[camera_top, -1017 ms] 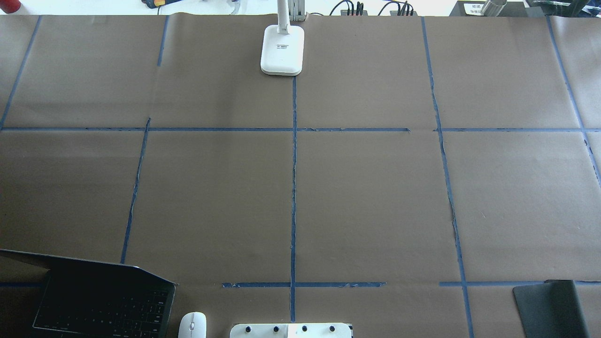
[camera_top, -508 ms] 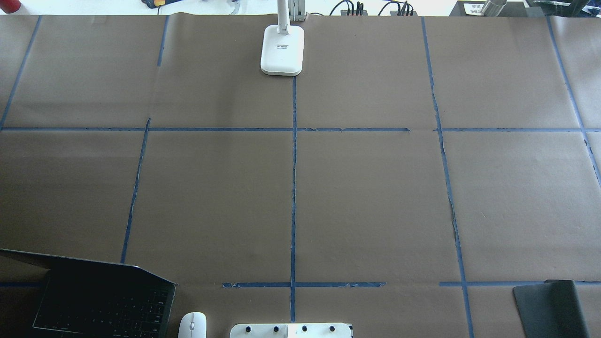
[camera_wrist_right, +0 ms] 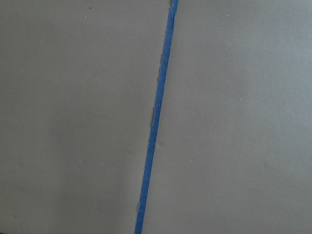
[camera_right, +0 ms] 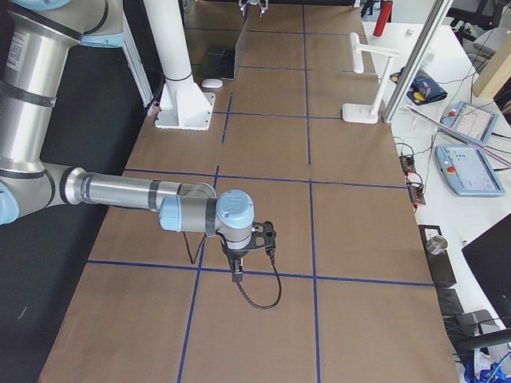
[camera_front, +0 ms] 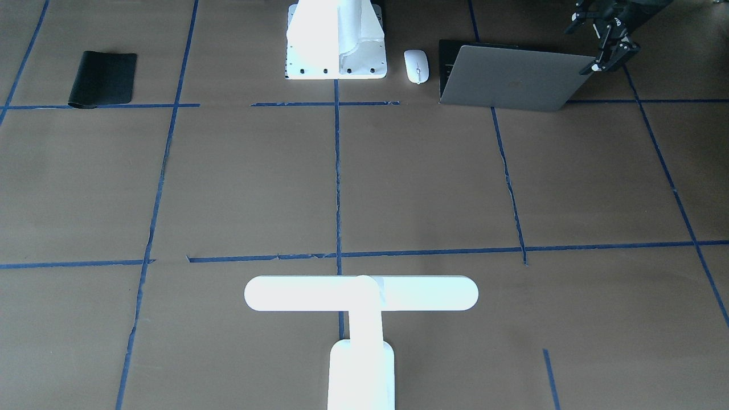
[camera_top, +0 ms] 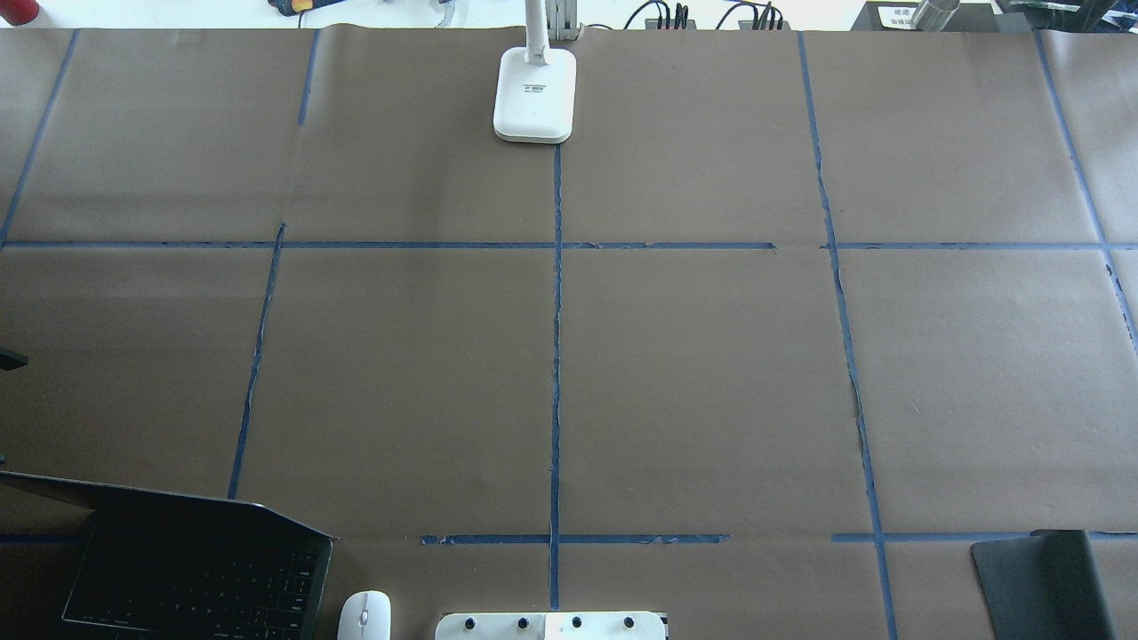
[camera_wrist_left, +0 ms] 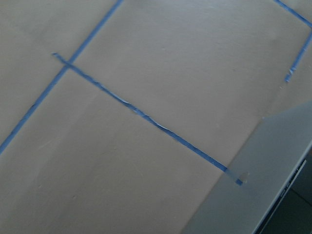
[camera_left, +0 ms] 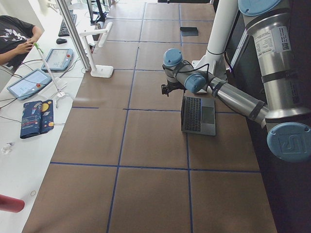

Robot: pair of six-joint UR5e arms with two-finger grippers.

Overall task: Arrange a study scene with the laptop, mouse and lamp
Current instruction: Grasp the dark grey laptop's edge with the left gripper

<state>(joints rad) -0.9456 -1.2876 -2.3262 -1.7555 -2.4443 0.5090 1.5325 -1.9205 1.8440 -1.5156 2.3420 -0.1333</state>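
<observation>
Judging by how things lie, the setup has barely begun: the lamp sits well apart from the laptop and mouse and none is in a pincer's grip

The laptop (camera_top: 196,569) stands open at the near left corner of the table (camera_top: 711,373), keys towards the robot and lid tilted back. The mouse (camera_top: 364,615) lies just to its right, close but not touching, between the laptop and the white mounting block (camera_front: 336,40) of the robot's base. The lamp (camera_front: 361,293) stands upright at the middle of the far edge, its long bar reaching over the brown paper. A black mat (camera_front: 102,78) lies flat at the near right, far from everything else.

The left gripper (camera_front: 595,48) hovers at the left upper corner of the laptop lid. Its fingers look parted and hold nothing; whether a fingertip touches the lid edge is not clear. The left wrist camera shows only paper, blue tape and a slice of the lid. The right arm reaches out low over the right part of the table; its pincer shows only in a side view, and it is released.

What seems left is nearly all of it: placing the laptop, bringing the mouse beside it and setting the lamp near them
</observation>
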